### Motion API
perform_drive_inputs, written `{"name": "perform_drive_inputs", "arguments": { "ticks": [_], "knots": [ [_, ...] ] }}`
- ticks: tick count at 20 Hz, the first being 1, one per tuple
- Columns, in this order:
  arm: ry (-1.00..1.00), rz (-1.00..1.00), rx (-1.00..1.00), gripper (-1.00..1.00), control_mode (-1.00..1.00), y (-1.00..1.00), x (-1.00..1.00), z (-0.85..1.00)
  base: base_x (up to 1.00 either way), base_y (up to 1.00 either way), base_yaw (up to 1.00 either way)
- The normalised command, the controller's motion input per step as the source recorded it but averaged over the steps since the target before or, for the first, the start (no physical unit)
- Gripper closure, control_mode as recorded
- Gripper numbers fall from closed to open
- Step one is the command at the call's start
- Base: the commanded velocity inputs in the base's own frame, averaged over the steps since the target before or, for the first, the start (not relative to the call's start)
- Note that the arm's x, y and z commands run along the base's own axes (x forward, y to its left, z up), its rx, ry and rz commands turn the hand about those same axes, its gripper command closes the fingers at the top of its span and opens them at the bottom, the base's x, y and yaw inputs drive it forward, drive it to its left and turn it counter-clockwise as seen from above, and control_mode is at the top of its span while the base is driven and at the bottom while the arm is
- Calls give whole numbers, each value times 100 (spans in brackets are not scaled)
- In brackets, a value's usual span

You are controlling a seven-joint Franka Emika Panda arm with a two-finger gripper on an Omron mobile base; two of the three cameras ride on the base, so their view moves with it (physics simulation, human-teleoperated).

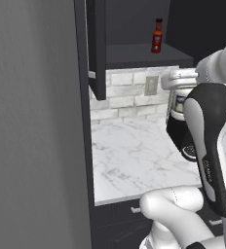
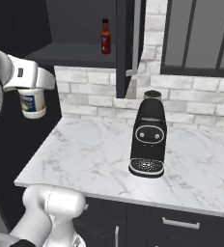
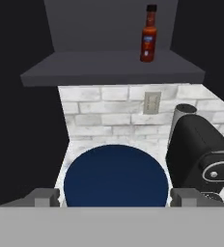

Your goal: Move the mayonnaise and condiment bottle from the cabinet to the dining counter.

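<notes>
Two dark fingertips point(image 3: 46, 197) flank the navy lid of the mayonnaise point(image 3: 116, 176) in our hand view, one on either side of it, so our gripper point(image 3: 116, 198) is clamped on the jar with its jaws spread wide. From the right base view we see the same jar point(image 2: 33, 102) hanging under the white hand, held in the air to the left of the marble worktop point(image 2: 99, 154) and off its edge, its blue label band showing. Taking the coffee machine point(image 2: 148, 140) on that worktop as our mark, the mayonnaise sits well to its left and a little higher. Above and left of the coffee machine stands the open cabinet point(image 2: 75, 50), and on its dark shelf the red condiment bottle point(image 2: 105, 36) stands upright near the right-hand side. Behind the coffee machine runs a white brick wall point(image 2: 181, 96) with a socket plate point(image 3: 152, 102) just left of the machine.
</notes>
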Motion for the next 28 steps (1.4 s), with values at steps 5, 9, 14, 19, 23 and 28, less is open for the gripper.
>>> {"name": "perform_drive_inputs", "arguments": {
  "ticks": [5,9,14,19,23,28],
  "knots": [
    [14,0,0,100,-100,0,-42,-37,0,0,0],
    [7,0,0,100,100,0,-27,-14,-13,0,0],
    [0,0,0,100,100,0,0,0,-93,0,0],
    [0,0,0,100,100,0,0,0,-97,-7,-17],
    [0,0,0,100,100,0,0,0,-23,-17,-80],
    [0,0,0,100,100,0,0,0,0,0,-100]
  ]
}}
